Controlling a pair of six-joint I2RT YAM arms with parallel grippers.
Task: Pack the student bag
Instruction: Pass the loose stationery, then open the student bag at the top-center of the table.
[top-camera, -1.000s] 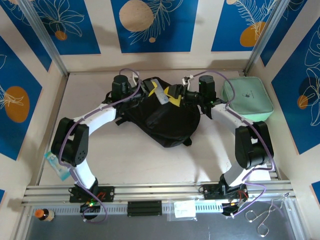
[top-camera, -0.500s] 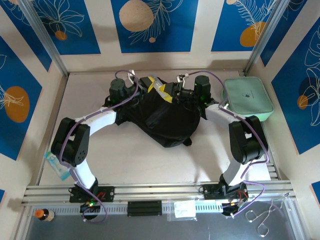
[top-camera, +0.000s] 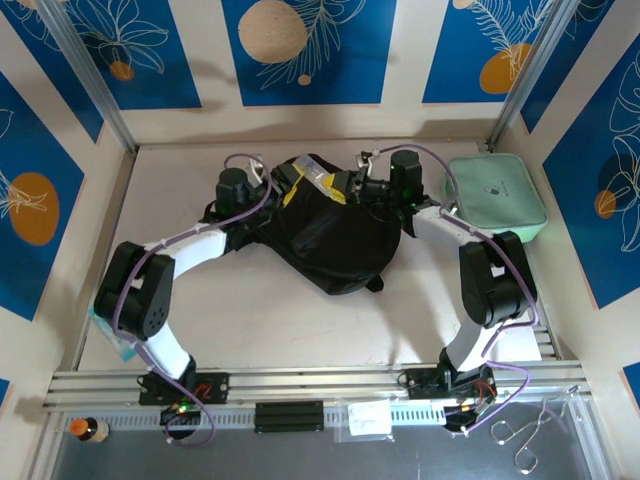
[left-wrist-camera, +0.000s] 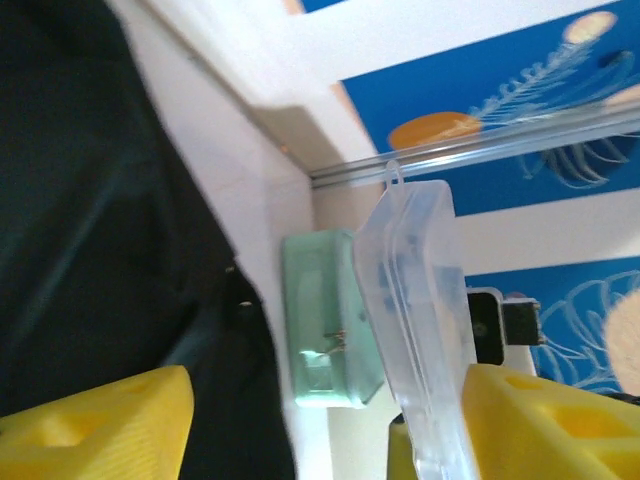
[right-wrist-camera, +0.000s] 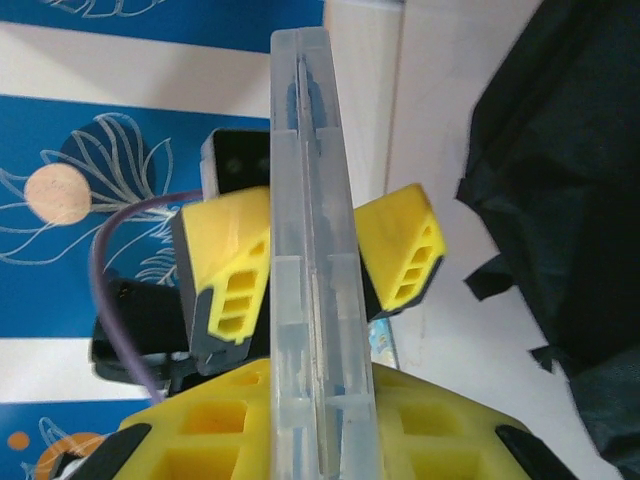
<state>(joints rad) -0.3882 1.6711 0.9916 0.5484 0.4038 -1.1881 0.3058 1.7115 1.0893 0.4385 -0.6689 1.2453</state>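
Case (right-wrist-camera: 310, 200), clear plastic, tight in right claw (right-wrist-camera: 320, 410); left claw (left-wrist-camera: 328, 405) wide apart.

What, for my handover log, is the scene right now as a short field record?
item: clear plastic case, at the far end of the student bag
left gripper: open, straddling the case
right gripper: shut on the case
bag: black, lying on the table between the arms
nearby: mint-green pouch, far right, apart from the bag
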